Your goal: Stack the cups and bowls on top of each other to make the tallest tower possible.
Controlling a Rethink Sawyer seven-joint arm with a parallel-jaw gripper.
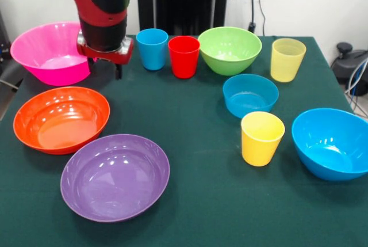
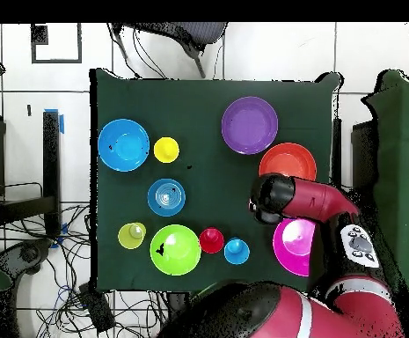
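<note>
Looking across a worktop draped in dark green cloth, with a white wall, a black column and loose cables behind. Hanging low over the cloth at the end of the red and black arm: the claw. It is open, and nothing seen in its hold.

Found just beside the claw, at the worktop's edge: the large glossy pink plastic bowl, upright, not overturned. Just beside the claw on the other side: the blue plastic tumbler, then touching or nearly touching it the red plastic tumbler, then the medium green plastic bowl and the pale translucent yellow tumbler, each farther from the claw along the same row. Nearer the camera than the claw: the large orange plastic bowl, and nearer still the large purple plastic bowl. Well apart from the claw: the small blue plastic bowl, the opaque yellow tumbler and the medium blue plastic bowl. All standing mouth up, each alone on the cloth, none stacked.

Seen only from overhead: a white tiled floor around the worktop, tangled cables beside it, and the arm's bulk covering the claw and overlapping part of the pink bowl's rim. Seen only from the front: the claw itself and the wall.
</note>
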